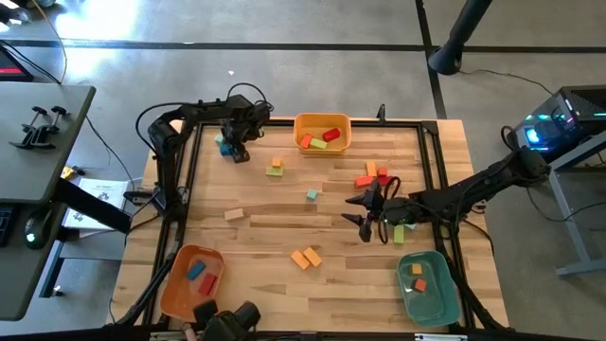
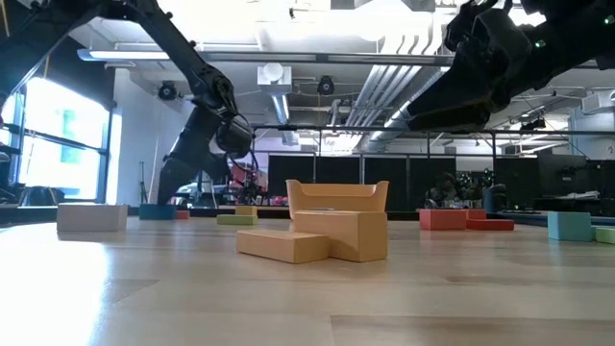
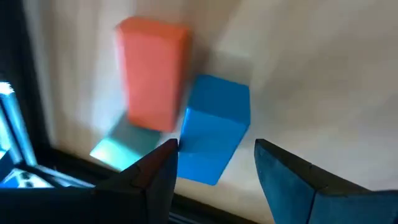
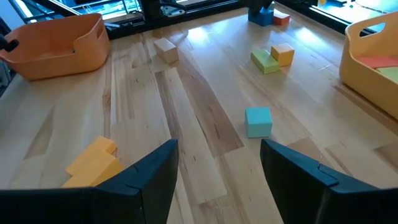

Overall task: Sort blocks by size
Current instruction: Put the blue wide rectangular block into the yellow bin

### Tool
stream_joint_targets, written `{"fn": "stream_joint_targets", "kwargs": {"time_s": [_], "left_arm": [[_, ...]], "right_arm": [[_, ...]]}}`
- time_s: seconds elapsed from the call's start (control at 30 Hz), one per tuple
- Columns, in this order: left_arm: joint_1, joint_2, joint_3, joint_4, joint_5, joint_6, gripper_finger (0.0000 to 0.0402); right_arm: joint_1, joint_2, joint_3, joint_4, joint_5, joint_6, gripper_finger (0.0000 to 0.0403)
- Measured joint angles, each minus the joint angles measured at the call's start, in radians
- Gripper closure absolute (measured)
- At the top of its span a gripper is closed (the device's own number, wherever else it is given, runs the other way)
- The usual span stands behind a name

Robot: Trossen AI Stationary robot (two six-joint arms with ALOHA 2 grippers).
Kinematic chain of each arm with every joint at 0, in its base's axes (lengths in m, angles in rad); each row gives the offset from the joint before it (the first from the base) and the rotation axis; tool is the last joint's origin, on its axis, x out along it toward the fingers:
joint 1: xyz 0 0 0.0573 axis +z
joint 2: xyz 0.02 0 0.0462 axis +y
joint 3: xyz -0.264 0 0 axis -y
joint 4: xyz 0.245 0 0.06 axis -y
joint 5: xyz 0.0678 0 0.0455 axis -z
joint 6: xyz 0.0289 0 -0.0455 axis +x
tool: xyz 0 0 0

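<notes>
In the table's far left corner a blue block point(image 3: 214, 127), a red block point(image 3: 152, 71) and a teal block point(image 3: 121, 149) lie close together on the wood. My left gripper point(image 3: 214, 171) point(image 1: 235, 149) hangs open over them, pointing steeply down. Its fingers stand on either side of the blue block's nearer end. My right gripper point(image 1: 365, 210) point(image 4: 217, 180) waits open above the table's right middle, nothing between its fingers. Loose blocks lie about: a teal cube point(image 4: 258, 121), a yellow pair point(image 4: 93, 163), a green and an orange one point(image 4: 272, 58), a tan one point(image 4: 165, 50).
A yellow bin point(image 1: 322, 133) with red and green blocks stands at the far edge. An orange bin point(image 1: 192, 279) sits near left, a teal bin point(image 1: 428, 284) near right, each holding blocks. Red and orange blocks point(image 1: 371, 175) lie beside my right gripper. A black frame point(image 1: 189, 161) rims the table.
</notes>
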Motion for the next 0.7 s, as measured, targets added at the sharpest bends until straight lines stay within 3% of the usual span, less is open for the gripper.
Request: {"fn": "stream_joint_targets", "kwargs": {"time_s": [0.37,0.5,0.7], "left_arm": [[-0.113,0.0,0.0,-0.002,0.17,-0.044,0.0204],[-0.178,0.0,0.0,-0.015,0.142,-0.005,0.0204],[-0.247,0.015,0.0,-0.014,-0.002,0.141,0.0204]], "right_arm": [[0.02,0.0,0.0,0.0,0.007,-0.011,0.0178],[0.02,0.0,0.0,0.0,0.011,-0.022,0.0178],[0.027,0.0,0.0,0.0,0.011,-0.022,0.0178]]}}
